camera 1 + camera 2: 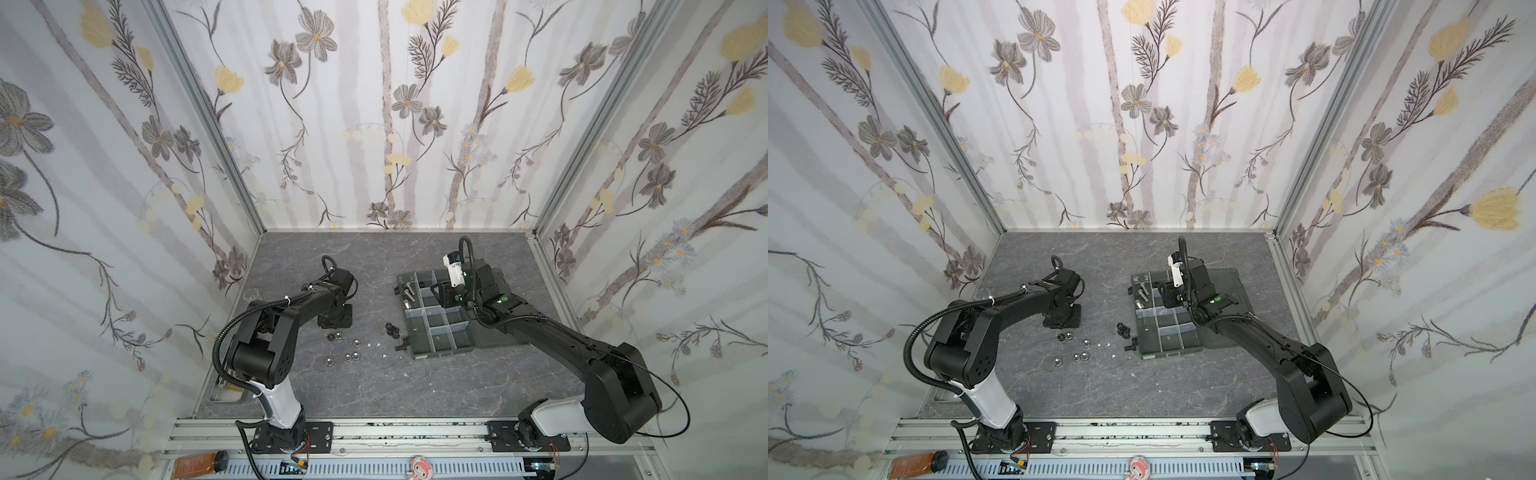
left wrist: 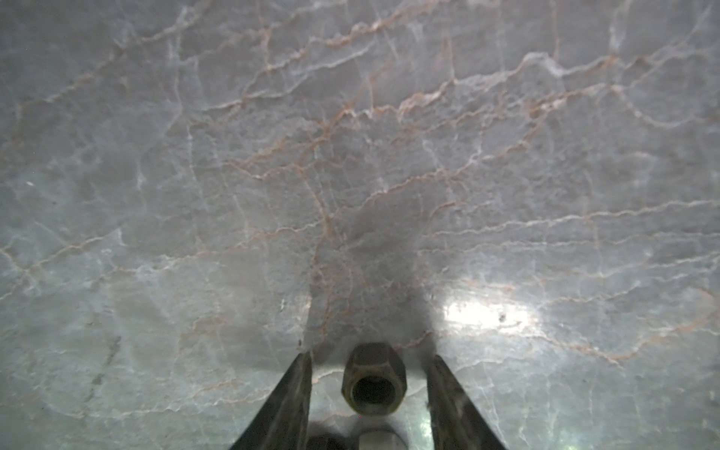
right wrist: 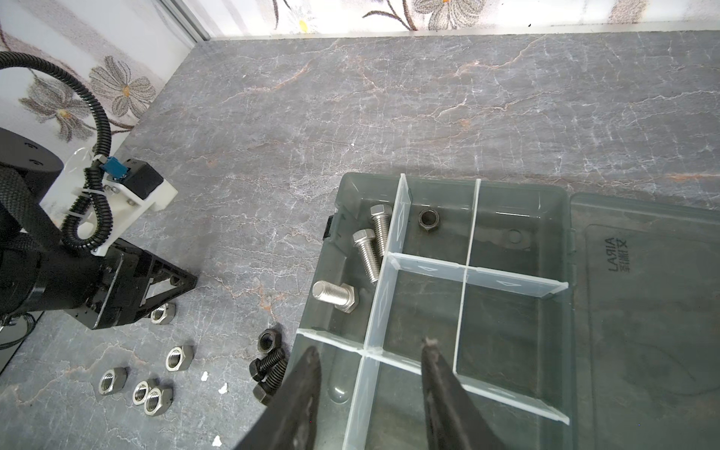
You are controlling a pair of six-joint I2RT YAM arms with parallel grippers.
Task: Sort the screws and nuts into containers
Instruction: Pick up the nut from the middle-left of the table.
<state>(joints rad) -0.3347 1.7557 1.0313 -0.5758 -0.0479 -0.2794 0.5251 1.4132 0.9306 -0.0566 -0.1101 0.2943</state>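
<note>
My left gripper (image 2: 370,360) is open and low over the table. A dark hex nut (image 2: 374,380) lies between its fingers with a gap on each side. In both top views this gripper (image 1: 334,320) (image 1: 1061,318) stands just behind two nuts (image 1: 334,336). My right gripper (image 3: 370,348) (image 1: 442,295) hangs open and empty over the containers (image 3: 463,269) of the grey organizer box (image 1: 440,353). Three silver screws (image 3: 368,253) share a corner compartment; one black nut (image 3: 428,219) lies in the adjoining one. Silver nuts (image 3: 179,357) and black screws (image 3: 269,360) lie on the table.
The box's flat lid (image 3: 643,311) lies open beside the compartments. White specks (image 1: 378,344) are scattered between the nuts and the box. A small clear cup (image 1: 251,296) stands by the left wall. Floral walls close in three sides.
</note>
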